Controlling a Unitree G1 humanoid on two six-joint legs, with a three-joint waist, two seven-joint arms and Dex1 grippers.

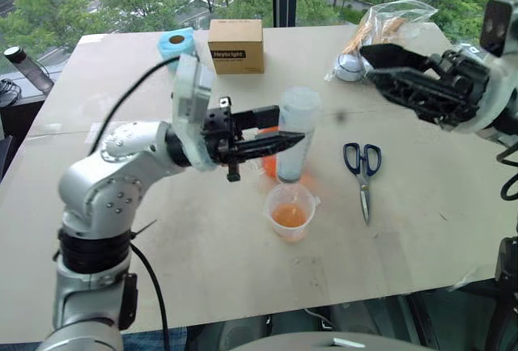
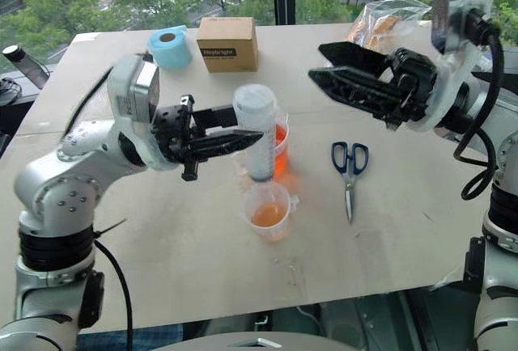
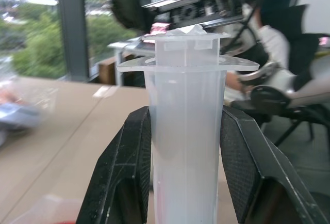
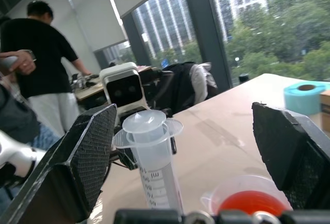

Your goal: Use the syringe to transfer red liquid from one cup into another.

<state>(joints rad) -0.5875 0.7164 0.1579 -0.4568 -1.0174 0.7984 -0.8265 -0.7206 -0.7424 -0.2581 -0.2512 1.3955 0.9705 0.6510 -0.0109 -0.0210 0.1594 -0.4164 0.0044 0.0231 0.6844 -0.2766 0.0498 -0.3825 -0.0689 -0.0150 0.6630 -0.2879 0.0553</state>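
Note:
The syringe (image 1: 295, 134) stands upright above the table, its clear barrel clamped between the two black fingers (image 3: 124, 172) of my left gripper (image 1: 290, 124), which is shut on it. Its flanged end (image 3: 188, 61) is on top. Its lower end hangs just over the far rim of the shorter spouted cup (image 2: 267, 209), which holds a shallow layer of pale orange liquid. The taller cup (image 2: 280, 145) with red liquid (image 4: 251, 202) stands right behind the syringe, partly hidden by it. My right gripper (image 2: 317, 61) is open, raised to the right of the syringe and apart from it.
Blue-handled scissors (image 1: 362, 165) lie right of the cups. A cardboard box (image 1: 236, 45), a blue tape roll (image 1: 176, 44) and a clear plastic bag (image 1: 388, 23) sit along the table's far side. A dark bottle (image 1: 28, 68) stands off the left edge. A person (image 4: 41, 64) stands beyond.

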